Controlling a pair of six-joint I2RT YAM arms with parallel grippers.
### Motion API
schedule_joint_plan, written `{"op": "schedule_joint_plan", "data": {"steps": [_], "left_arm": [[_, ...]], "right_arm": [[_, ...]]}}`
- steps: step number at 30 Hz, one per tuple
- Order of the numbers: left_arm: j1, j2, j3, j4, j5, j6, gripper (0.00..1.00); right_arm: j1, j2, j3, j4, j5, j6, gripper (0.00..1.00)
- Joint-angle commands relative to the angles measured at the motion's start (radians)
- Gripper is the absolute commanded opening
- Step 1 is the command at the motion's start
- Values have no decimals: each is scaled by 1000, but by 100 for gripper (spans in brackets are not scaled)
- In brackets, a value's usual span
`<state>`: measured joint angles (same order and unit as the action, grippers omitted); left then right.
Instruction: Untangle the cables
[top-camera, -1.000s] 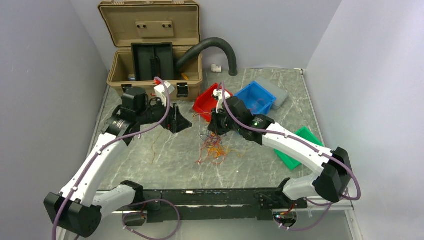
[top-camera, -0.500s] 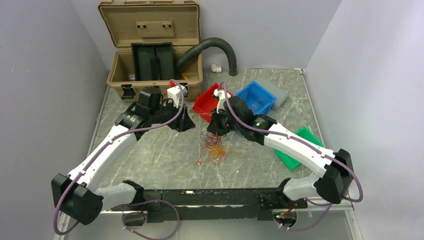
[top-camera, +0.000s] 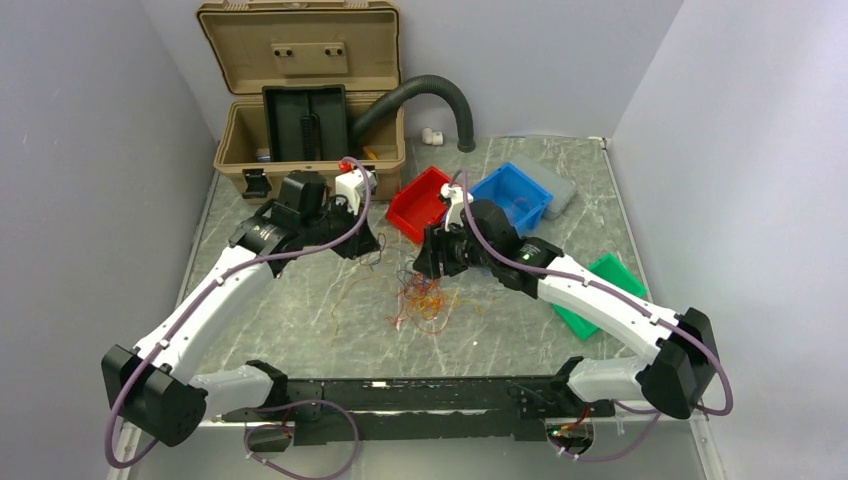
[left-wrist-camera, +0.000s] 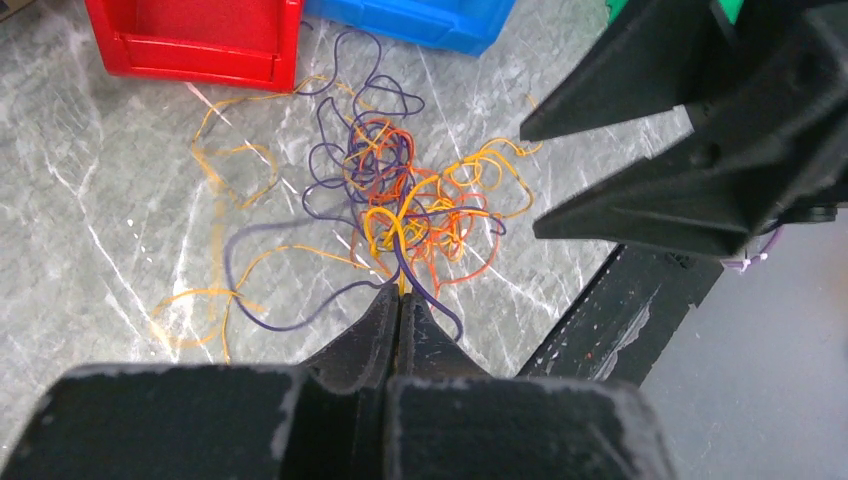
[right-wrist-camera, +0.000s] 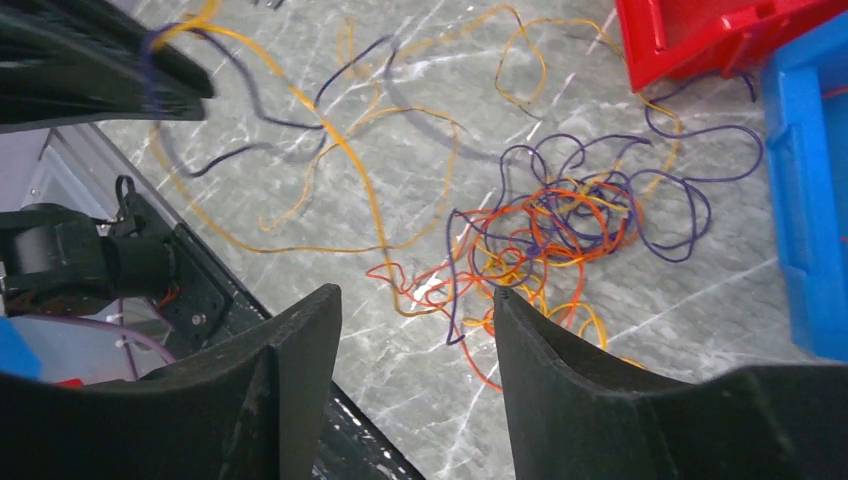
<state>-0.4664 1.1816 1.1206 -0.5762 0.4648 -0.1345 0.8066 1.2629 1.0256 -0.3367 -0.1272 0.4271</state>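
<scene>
- While the left gripper (left-wrist-camera: 400, 290) is pinched fully closed on a yellow strand and a dark purple strand, the step in hand is to draw those two out of the cables (left-wrist-camera: 420, 200) without dragging the whole tangle along.
- The cables lie on the table (top-camera: 600, 225) around its middle, a little toward the near edge. Loose yellow and purple loops trail toward the red bin (left-wrist-camera: 200, 30) on the far side.
- The right gripper (right-wrist-camera: 415, 300) hangs over the tangle with its fingers spread wide and nothing between them. It looks well placed to act as the anchor.
- My judgement is that the right gripper should come down onto the dense orange-and-red core and close there. It should avoid the strands the left one holds, so the two arms pull on different wires.
- The left arm should then pull slowly toward the left edge, low over the table, watching whether the held strands slide free or tighten a loop.
- If the tangle tightens or lifts as one lump, ease off and regrip nearer the crossing.
- Thin wires may slip from the closed fingertips. They may also snag on the lip of the red bin or the blue bin (left-wrist-camera: 420, 20), so keep the pull away from the far edge.
</scene>
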Motion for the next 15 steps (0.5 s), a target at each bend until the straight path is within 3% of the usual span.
{"op": "schedule_joint_plan", "data": {"steps": [1, 5, 15], "left_arm": [[-3, -24, 78, -74, 44, 81, 0], [-3, -2, 109, -131, 76, 121, 0], [-4, -29, 99, -102, 80, 122, 0]], "right_arm": [[-35, -46, -43, 97, -63, -8, 62], [-27, -68, -77, 193, -220, -77, 64], [-23, -26, -14, 181, -179, -104, 66]]}}
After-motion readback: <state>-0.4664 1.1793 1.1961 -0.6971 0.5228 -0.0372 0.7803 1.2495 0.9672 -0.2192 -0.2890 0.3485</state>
